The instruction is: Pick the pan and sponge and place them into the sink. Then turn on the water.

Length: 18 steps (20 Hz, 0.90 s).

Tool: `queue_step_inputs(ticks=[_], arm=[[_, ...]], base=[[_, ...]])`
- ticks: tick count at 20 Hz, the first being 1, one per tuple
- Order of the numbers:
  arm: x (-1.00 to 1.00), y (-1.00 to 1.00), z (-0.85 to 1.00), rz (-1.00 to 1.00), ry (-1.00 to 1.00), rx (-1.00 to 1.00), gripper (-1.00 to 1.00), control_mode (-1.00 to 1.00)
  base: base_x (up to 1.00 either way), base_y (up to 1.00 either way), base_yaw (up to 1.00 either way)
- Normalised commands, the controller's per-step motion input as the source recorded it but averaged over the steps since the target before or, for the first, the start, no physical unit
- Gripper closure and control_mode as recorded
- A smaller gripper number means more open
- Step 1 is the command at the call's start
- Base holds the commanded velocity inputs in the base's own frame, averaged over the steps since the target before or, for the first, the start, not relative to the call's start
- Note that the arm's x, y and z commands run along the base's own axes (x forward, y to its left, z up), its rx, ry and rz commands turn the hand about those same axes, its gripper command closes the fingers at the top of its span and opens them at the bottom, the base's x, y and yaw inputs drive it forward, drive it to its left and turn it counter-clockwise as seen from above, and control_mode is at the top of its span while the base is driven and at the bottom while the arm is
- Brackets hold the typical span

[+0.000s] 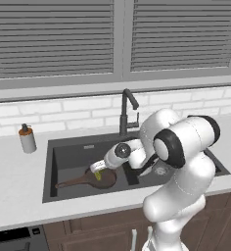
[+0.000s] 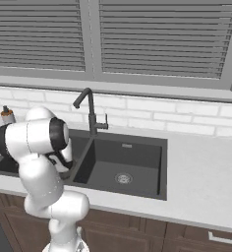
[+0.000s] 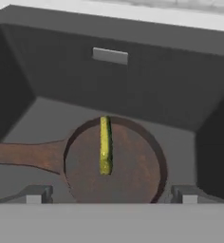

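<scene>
The gripper [image 3: 111, 195] is seen low inside the left basin of the sink [image 1: 68, 147], its fingers spread wide with nothing between them, and the sponge [image 3: 105, 144] is found just ahead of it, standing on its narrow edge inside the pan [image 3: 115, 163]. The pan is laid flat on the basin floor directly beyond the fingertips, its handle run out to the gripper's left, so both things are judged to be delivered to the sink already. The wide spread is best read as a release posture: the sponge is left free, not pinched. From the left base view the sponge is glimpsed as a yellow speck right at the gripper's tip, over the pan. The faucet [image 1: 127, 109] is placed up and behind the gripper, on the sink's back edge, and no stream is seen from it. Its lever is judged to be the remaining target, so a lift clear of the basin would be called for first.
</scene>
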Motion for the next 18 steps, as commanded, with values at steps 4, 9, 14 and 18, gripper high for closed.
queue_step_inputs(ticks=[4,9,14,18], arm=[[-0.36,-0.10,0.63,-0.03,-0.07,0.00,-1.00,-1.00],[-0.36,-0.13,0.88,-0.02,-0.04,0.00,-1.00,-1.00],[-0.16,0.01,0.98,-0.04,-0.02,0.00,-1.00,-1.00],[-0.07,0.06,1.00,-0.05,0.00,0.00,-1.00,-1.00]], base=[[0.00,0.00,0.00],[0.00,0.00,0.00],[0.00,0.00,0.00],[0.00,0.00,0.00]])
